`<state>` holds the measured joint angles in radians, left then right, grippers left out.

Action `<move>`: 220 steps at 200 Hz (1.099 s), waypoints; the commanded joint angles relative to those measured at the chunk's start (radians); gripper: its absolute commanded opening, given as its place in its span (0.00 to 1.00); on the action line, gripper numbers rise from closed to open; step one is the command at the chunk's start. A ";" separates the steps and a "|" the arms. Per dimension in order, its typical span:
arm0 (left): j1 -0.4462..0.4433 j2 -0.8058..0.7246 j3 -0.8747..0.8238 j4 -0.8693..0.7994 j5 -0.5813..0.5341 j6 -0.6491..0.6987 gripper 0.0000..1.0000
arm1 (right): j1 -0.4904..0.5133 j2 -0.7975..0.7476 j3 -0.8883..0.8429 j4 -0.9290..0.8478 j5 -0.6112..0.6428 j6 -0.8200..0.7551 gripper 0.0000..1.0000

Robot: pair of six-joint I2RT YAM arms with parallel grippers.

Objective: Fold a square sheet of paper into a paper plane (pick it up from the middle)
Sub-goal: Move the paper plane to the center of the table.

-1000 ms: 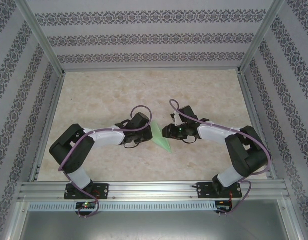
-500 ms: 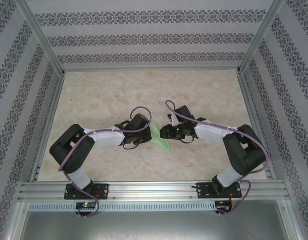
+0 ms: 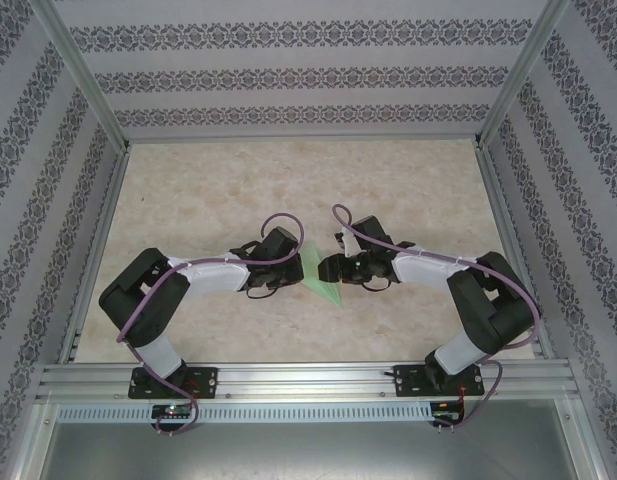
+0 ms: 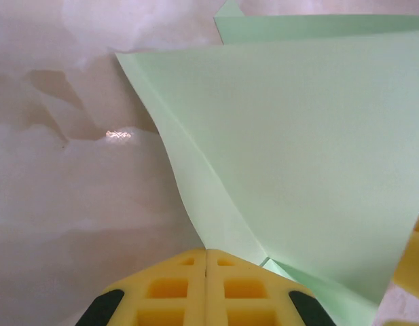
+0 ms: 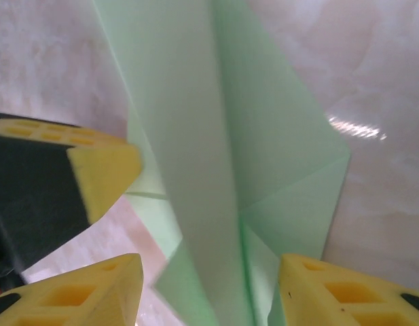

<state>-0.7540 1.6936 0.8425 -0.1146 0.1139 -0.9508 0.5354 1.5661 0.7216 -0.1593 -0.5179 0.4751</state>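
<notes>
The left gripper (image 4: 206, 261), jaws shut, pinches the folded paper (image 4: 297, 149) by one side edge, so it may swing or slip; the right gripper (image 5: 210, 266), jaws apart astride the centre ridge, gripping nothing, could crush the crease if it closes askew; both arms reach inward, wrists facing across the paper

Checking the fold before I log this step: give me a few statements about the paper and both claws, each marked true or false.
1. The left claw is shut on the green paper. True.
2. The right claw is clamped shut. False: its jaws stand apart, with the paper between them.
3. The paper is a flat, uncreased square. False: it shows creases and folded flaps.
4. Seen from above, the paper sits between the two claws, over the table. True.
</notes>
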 commanded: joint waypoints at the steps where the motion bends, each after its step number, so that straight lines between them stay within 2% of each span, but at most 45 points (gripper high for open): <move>1: -0.008 -0.010 0.009 -0.019 -0.011 0.019 0.03 | 0.016 -0.014 -0.007 0.040 -0.053 -0.022 0.56; 26: -0.009 -0.009 0.011 -0.017 -0.006 0.018 0.03 | 0.023 0.001 -0.021 0.044 -0.044 -0.029 0.57; 55: -0.008 -0.012 0.011 -0.017 -0.008 0.018 0.03 | 0.043 0.000 -0.009 -0.001 0.025 -0.057 0.56; 151: -0.008 0.008 0.024 -0.010 0.008 0.020 0.03 | 0.116 0.021 0.050 -0.103 0.192 -0.117 0.35; 220: -0.008 0.001 0.018 -0.005 0.013 0.020 0.04 | 0.139 0.023 0.070 -0.125 0.241 -0.119 0.18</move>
<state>-0.7540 1.6936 0.8425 -0.1146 0.1184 -0.9478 0.6617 1.5803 0.7593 -0.2707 -0.3141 0.3683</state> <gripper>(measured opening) 0.062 0.192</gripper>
